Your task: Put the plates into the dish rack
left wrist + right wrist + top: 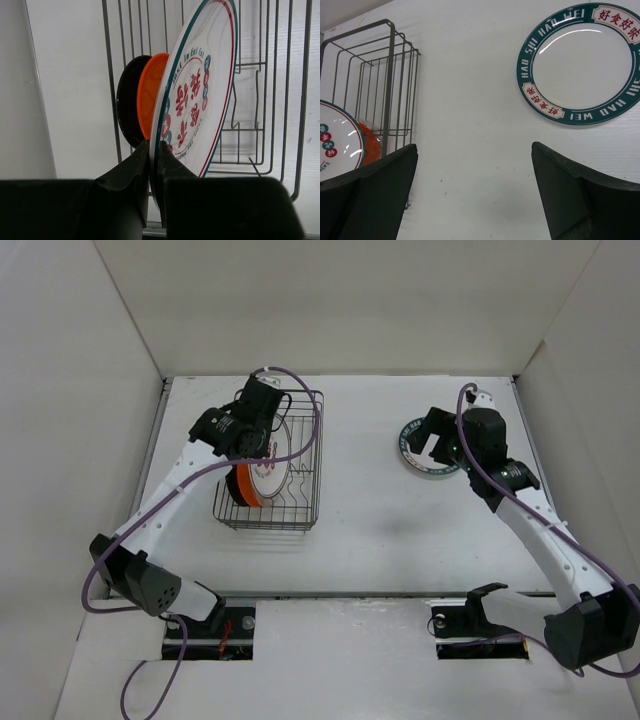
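Observation:
The dish rack (318, 455) stands at the left middle of the table. In it stand a small black plate (128, 107), a small orange plate (149, 95) and the white plate with red-black marks (200, 95), leaning. My left gripper (154, 144) is shut on that white plate's upper rim; from above it (260, 445) sits over the rack. The white plate with the dark green rim band (580, 65) lies flat at the right. My right gripper (474, 147) is open and empty, hovering near it (425, 447). I cannot make out the clear glass plate.
White walls enclose the table on the left, back and right. The rack (380, 85) shows at the left of the right wrist view, with bare white table (470, 100) between it and the green-rimmed plate (428, 474).

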`<state>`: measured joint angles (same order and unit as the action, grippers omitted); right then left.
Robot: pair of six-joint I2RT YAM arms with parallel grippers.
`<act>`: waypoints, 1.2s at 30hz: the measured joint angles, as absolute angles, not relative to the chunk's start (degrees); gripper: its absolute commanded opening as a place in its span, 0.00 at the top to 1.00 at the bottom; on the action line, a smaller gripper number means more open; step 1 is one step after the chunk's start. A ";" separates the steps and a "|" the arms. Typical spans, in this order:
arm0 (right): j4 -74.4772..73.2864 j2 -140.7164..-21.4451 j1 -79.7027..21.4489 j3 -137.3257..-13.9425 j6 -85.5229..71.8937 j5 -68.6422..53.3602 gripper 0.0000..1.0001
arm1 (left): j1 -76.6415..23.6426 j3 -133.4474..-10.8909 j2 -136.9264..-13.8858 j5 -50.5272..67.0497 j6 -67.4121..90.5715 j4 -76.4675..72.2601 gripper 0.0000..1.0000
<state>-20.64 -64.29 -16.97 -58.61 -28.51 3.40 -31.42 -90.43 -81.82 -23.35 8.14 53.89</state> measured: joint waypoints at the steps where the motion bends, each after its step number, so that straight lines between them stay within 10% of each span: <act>1: -20.62 -64.01 -16.97 -58.54 -28.53 3.49 0.00 | -31.40 -90.32 -81.82 -23.59 8.47 53.91 1.00; 18: -20.99 -63.35 -16.97 -56.73 -28.53 4.03 0.00 | -31.40 -89.65 -83.44 -23.40 10.17 54.22 1.00; 24: -21.02 -63.37 -15.79 -55.35 -28.53 4.05 0.00 | -31.40 -89.65 -85.45 -21.45 10.55 53.58 0.76; 36: -16.91 -70.54 -0.56 -47.83 -35.64 4.58 0.00 | -31.44 -94.24 -88.14 -15.66 9.43 53.28 0.75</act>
<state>-16.91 -70.54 -0.56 -47.83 -35.64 4.58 -31.44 -94.24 -88.14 -15.66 9.43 53.28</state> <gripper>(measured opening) 0.998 0.251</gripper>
